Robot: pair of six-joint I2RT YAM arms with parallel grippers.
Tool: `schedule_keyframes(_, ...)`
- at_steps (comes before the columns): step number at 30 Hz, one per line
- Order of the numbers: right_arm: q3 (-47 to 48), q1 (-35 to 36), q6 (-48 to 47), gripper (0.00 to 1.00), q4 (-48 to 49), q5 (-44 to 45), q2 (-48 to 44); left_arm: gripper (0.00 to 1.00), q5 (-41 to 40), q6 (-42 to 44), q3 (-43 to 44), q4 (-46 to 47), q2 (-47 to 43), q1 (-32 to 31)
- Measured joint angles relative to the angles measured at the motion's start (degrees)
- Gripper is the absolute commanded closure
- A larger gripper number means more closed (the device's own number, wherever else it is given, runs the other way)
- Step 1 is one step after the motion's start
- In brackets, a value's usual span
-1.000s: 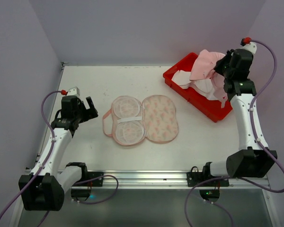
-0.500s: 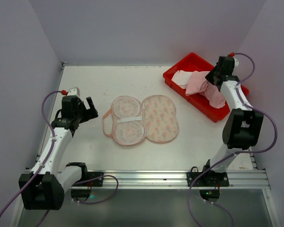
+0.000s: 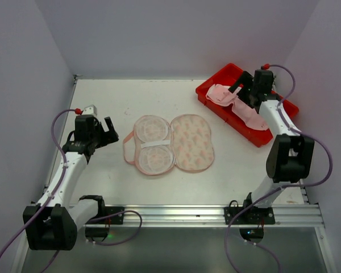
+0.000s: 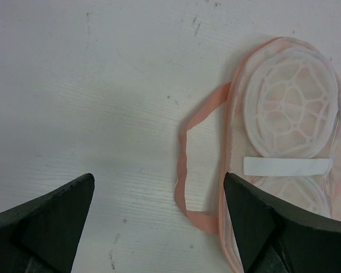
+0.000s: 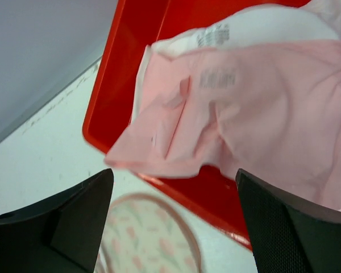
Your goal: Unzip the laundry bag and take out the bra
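Observation:
The laundry bag lies unzipped and spread flat mid-table, its white mesh half on the left and its printed half on the right. The pale pink and white bra lies crumpled in the red tray. My right gripper hovers open just above the bra, with nothing between its fingers. My left gripper stands open over bare table, left of the bag's pink strap loop.
The red tray sits at the back right, angled, near the right wall. Purple walls close in the table on the left, back and right. The arm bases and their cables run along the near edge.
My right gripper has lowered the bra from above the tray into it and opened, letting it go. The left arm has stayed put.

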Motion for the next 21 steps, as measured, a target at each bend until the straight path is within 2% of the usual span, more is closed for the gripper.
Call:
schedule_keyframes(5, -9.7, 4.3, -3.6, 0.1, 0.4, -4.2, -12.5, 0.01, 1.2, 0.0, 0.0, 0.0, 0.5, 0.0)
schedule_keyframes(9, -15.8, 10.6, -4.4, 0.11, 1.3, -5.5, -18.0, 0.01, 1.9, 0.0, 0.0, 0.0, 0.7, 0.0)
schedule_keyframes(13, -20.4, 12.8, -5.0, 0.13, 2.1, -7.4, -16.9, 0.0, 2.4, 0.0, 0.0, 0.0, 0.7, 0.0)
schedule_keyframes(16, -20.5, 12.5, -5.5, 0.14, 3.7, -9.2, -13.9, 0.01, 2.6, 0.0, 0.0, 0.0, 0.7, 0.0)
schedule_keyframes(21, -12.9, 12.3, -5.9, 0.12, 5.7, -10.4, -6.8, 0.0, 2.7, 0.0, 0.0, 0.0, 0.6, 0.0)
